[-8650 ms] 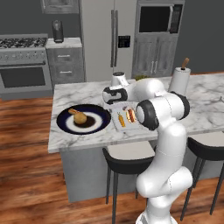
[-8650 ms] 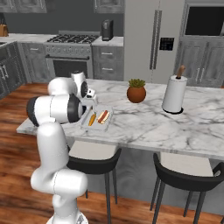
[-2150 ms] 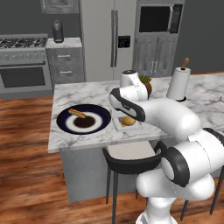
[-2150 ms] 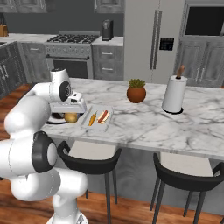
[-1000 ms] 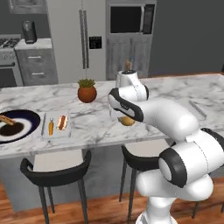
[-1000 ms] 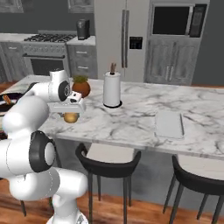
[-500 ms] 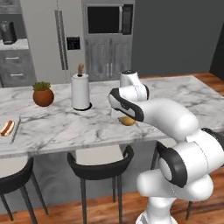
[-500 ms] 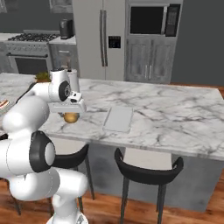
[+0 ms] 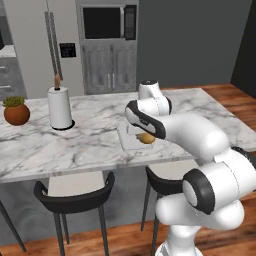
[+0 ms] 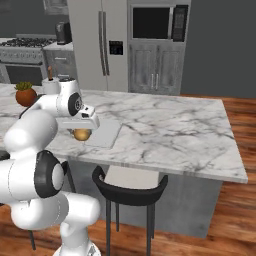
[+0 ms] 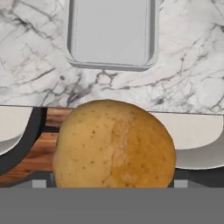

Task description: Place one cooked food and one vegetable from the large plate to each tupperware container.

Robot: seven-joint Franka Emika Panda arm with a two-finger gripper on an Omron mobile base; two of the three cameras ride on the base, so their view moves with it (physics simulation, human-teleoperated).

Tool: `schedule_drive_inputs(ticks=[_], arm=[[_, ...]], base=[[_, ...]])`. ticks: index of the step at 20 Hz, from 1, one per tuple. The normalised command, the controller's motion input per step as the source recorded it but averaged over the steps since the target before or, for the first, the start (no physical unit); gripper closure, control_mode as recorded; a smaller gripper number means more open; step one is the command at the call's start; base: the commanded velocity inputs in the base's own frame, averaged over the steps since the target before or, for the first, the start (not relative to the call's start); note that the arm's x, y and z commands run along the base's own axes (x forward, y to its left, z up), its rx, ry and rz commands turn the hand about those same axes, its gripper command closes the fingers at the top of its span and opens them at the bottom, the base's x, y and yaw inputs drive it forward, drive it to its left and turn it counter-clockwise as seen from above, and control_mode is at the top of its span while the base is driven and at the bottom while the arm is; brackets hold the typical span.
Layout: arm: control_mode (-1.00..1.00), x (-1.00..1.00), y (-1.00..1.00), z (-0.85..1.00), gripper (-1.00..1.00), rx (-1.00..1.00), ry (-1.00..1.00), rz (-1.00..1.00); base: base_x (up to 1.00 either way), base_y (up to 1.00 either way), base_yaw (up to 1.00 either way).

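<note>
STATE: end effector (image 9: 145, 138) clenched around 1 potato (image 11: 114, 145) | WHERE: potato hangs at the desk (image 10: 170, 127) edge, near the tupperware container (image 11: 111, 33) (apparently empty) | HANDLING: likely firm, rounded, smooth-skinned, may roll; hold across its widest middle | HIDDEN: fingertips covered by potato; container's far end cut off

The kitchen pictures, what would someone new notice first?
First the big white arm bent over the marble counter, its gripper holding a brown potato just off the counter's near edge. Right beyond the potato lies an empty grey container. Farther left stand a paper towel roll and a potted plant.
</note>
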Motion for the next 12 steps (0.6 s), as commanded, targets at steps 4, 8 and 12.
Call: schedule_drive_inputs(ticks=[4, 8, 12], arm=[[-1.00, 0.01, -0.05, 0.00, 1.00, 0.00, 0.00, 0.00], [-1.00, 0.36, -0.04, -0.01, 1.00, 0.00, 0.00, 0.07], [-1.00, 0.90, 0.00, -0.18, 1.00, 0.00, 0.00, 0.01]], base=[[0.07, 0.00, 0.00], [0.00, 0.00, 0.00], [0.00, 0.00, 0.00]])
